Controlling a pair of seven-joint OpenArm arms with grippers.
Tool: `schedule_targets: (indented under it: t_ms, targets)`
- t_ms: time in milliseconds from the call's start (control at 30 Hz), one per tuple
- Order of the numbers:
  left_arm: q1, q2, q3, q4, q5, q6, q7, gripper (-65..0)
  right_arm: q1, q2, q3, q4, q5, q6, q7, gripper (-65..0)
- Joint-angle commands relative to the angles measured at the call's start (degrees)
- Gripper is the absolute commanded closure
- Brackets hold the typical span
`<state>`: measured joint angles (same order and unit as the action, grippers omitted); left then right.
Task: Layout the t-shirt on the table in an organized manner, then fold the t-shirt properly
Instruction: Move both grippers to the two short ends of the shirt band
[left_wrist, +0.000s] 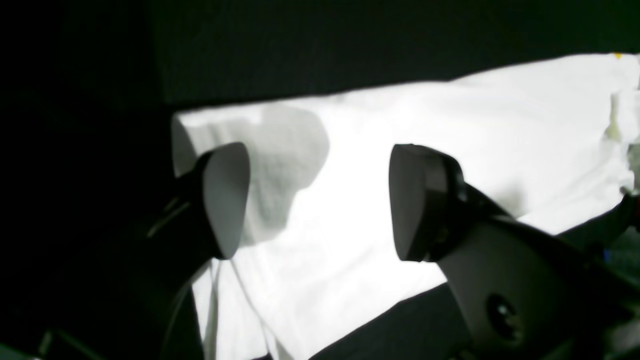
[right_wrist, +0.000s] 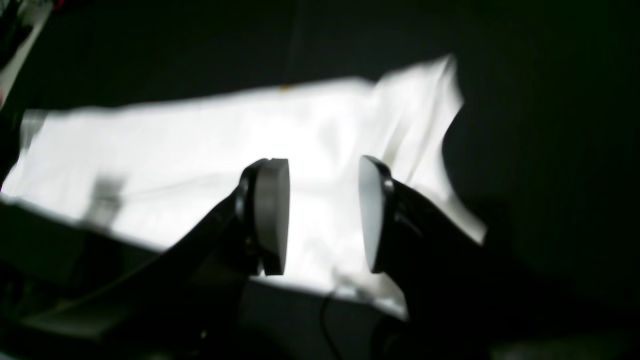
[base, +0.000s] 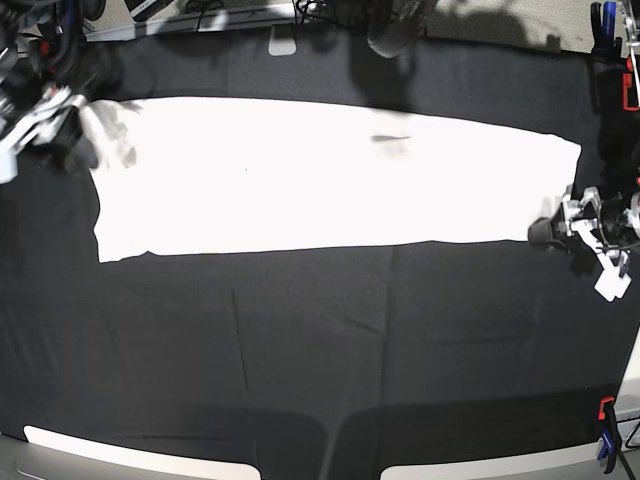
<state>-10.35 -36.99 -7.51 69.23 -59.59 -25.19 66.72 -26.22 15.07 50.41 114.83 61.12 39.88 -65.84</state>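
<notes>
The t-shirt (base: 330, 175) lies plain white side up as a long flat band across the far half of the table (base: 320, 350). My left gripper (base: 556, 229) sits at the shirt's right end, by its near corner. In the left wrist view that gripper (left_wrist: 322, 200) is open wide over the white cloth (left_wrist: 400, 110), with nothing between its fingers. My right gripper (base: 72, 128) hovers at the shirt's far left corner. Seen from the right wrist, it (right_wrist: 322, 215) stands open with a clear gap, the shirt (right_wrist: 175, 140) below it.
Red clamps (base: 630, 90) hold the black cloth at the right edge and a blue clamp (base: 606, 455) sits at the near right corner. Cables and gear line the back edge (base: 280, 15). Black cloth stretches wide in front of the shirt.
</notes>
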Motion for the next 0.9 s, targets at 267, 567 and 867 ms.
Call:
schedule_targets:
  t_ms: [267,567,867]
  targets:
    - [-0.8,-3.9,-0.4,0.6,11.8,5.6,-7.1,-40.9,-8.1,0.3,-15.3,0.9,-1.1,0.1,0.6,-22.2]
    - [-1.0,-8.0,-0.4,-11.0,3.8,-2.6,-6.8,-40.8,-7.9,0.3,-20.7,0.9,-1.1,0.1,0.3,-22.2]
    - [-1.2,-8.4,-0.4,-22.6,-2.5,-10.5,-4.0,-40.8,-7.9,0.3,-21.6,0.9,-1.0,0.1,0.3,-22.2]
